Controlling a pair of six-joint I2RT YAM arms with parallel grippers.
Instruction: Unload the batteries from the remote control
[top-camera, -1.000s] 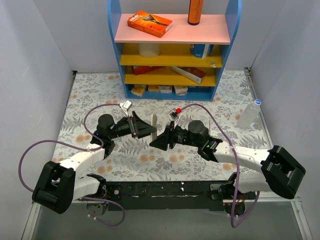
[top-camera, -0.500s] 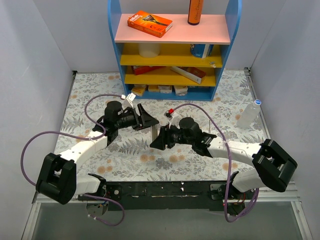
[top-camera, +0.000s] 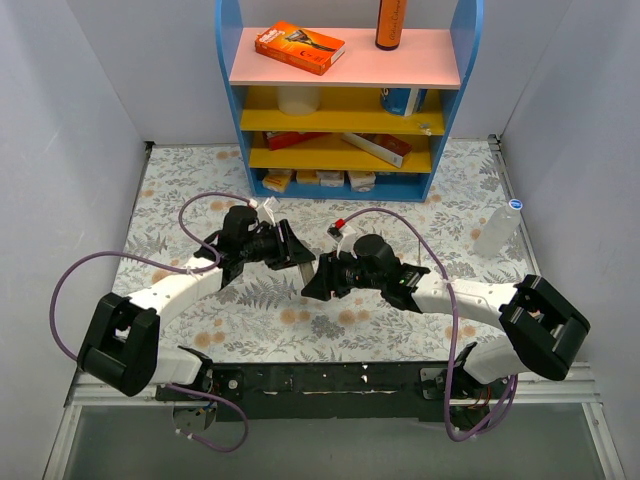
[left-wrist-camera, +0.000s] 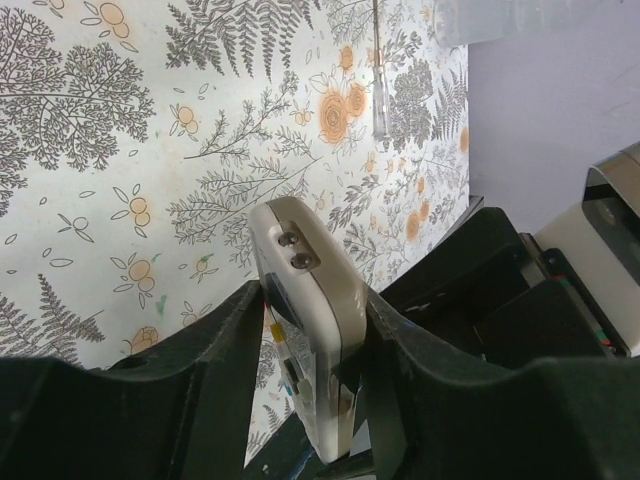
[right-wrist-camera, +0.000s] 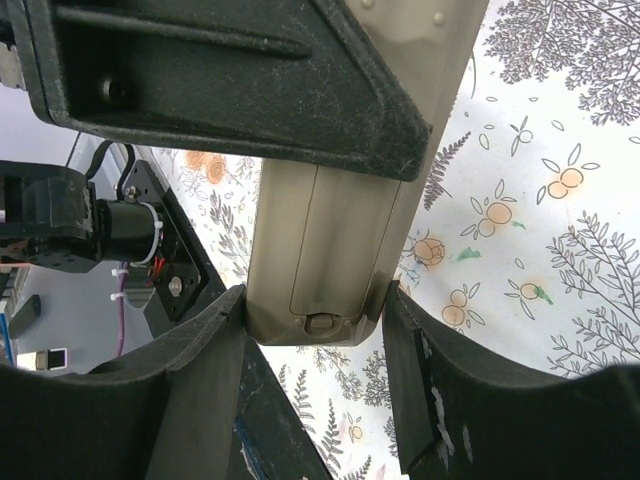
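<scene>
left pincer (left-wrist-camera: 308, 305) is closed on the remote (left-wrist-camera: 300, 262), its two dark fingers pressed against the long sides, and it holds the grey bar clear of the flowered table (top-camera: 180, 190), near the middle, in front of the arms. the far end of the remote, with two small lenses (left-wrist-camera: 295, 247), sticks out past the fingertips. right pincer (right-wrist-camera: 315, 310) meets it from the other side and grips the opposite end, one finger touching each edge. in the right wrist view the back cover (right-wrist-camera: 335, 240) looks shut, its seam unbroken and the small catch (right-wrist-camera: 318, 322) sitting at the lower edge. the batteries are not in sight; i judge they lie inside, under that cover.

the step in hand seems to be opening the compartment. to do it well, the left grip should stay firm and off the cover, so the plate is free to slide. the right fingers now pinch the sides near the catch, which may trap the cover; better to loosen them, put one fingertip on the catch and push along the length of the bar. keep the recess turned up, or low over the table, so the cells do not roll away.
</scene>
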